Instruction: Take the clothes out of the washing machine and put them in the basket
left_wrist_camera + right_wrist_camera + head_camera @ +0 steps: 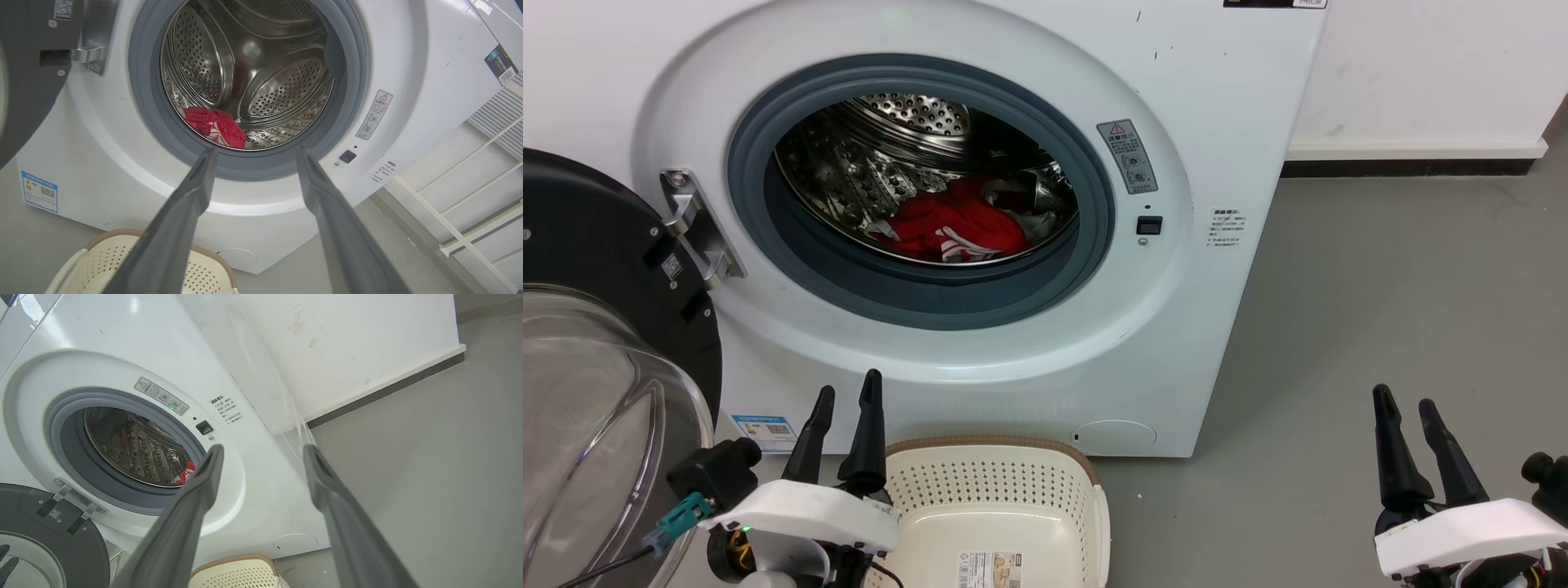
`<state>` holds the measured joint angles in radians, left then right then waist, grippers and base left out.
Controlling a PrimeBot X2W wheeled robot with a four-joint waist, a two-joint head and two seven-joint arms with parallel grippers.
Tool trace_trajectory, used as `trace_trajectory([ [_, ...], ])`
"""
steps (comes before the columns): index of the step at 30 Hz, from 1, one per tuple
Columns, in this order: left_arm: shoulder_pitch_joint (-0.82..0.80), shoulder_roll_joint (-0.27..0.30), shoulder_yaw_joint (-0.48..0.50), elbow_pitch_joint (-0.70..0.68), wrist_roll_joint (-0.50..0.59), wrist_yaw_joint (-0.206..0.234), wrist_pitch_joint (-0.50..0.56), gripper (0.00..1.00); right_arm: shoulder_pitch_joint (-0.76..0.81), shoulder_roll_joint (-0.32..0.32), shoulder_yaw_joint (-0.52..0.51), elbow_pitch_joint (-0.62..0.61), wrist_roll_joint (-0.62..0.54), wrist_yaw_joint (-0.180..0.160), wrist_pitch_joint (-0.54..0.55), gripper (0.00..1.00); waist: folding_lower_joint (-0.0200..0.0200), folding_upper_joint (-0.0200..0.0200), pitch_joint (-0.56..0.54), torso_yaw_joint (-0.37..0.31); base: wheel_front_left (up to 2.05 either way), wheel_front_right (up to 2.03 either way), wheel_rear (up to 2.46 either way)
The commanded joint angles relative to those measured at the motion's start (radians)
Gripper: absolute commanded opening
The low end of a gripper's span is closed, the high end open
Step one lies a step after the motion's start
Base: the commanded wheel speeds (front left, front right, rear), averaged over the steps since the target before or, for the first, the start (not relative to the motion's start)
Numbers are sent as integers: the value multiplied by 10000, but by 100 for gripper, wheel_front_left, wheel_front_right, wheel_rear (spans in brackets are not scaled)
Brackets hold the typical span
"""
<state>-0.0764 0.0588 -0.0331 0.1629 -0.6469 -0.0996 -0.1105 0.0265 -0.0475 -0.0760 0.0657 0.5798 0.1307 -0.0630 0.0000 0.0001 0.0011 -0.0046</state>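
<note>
Both sets of fingers are spread open with nothing between them. The left gripper (849, 384) sits low, its fingers pointing up at the washer (1013, 367), just beside the left rim of the basket (992, 443). In the left wrist view those fingers frame the bottom of the porthole, and the clothes (956, 224) sit just past the left fingertip. My guess is it's lined up like that for a straight reach in. The right gripper (1404, 398) hangs well off to the right over the floor (1380, 286), apart from the machine, probably just keeping out of the way.

The clothes are a red heap with white striped bits, lying at the bottom of the drum (915, 114) toward the front. All the red I can see is in there, so I'd call the task barely started.

The basket is parked tight against the washer front, right under the opening, which makes sense for a short drop.

Stuff in the way:
- The grey seal (931, 298) forms a lip the fabric has to be lifted over, and it could snag there.
- The door (596, 245) is swung open on the left, its glass bulging close beside the left arm, so there's not much room to swing that way.
- The hinge (694, 224) sticks out there too.
</note>
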Motion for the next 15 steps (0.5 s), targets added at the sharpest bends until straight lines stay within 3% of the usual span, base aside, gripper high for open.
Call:
trace_trajectory([
  [1, -155, 92, -66, -81, 413, 49, -129, 100, 43, -43, 8, -193, -409, 1, -65, 100, 0, -1, 2, -6, 0, 0, 0],
  [15, -172, 192, -252, 1, 1961, 291, -509, 100, 271, -44, 47, -452, -2078, 1, -124, 100, 0, -1, 21, -20, 0, 0, 0],
])
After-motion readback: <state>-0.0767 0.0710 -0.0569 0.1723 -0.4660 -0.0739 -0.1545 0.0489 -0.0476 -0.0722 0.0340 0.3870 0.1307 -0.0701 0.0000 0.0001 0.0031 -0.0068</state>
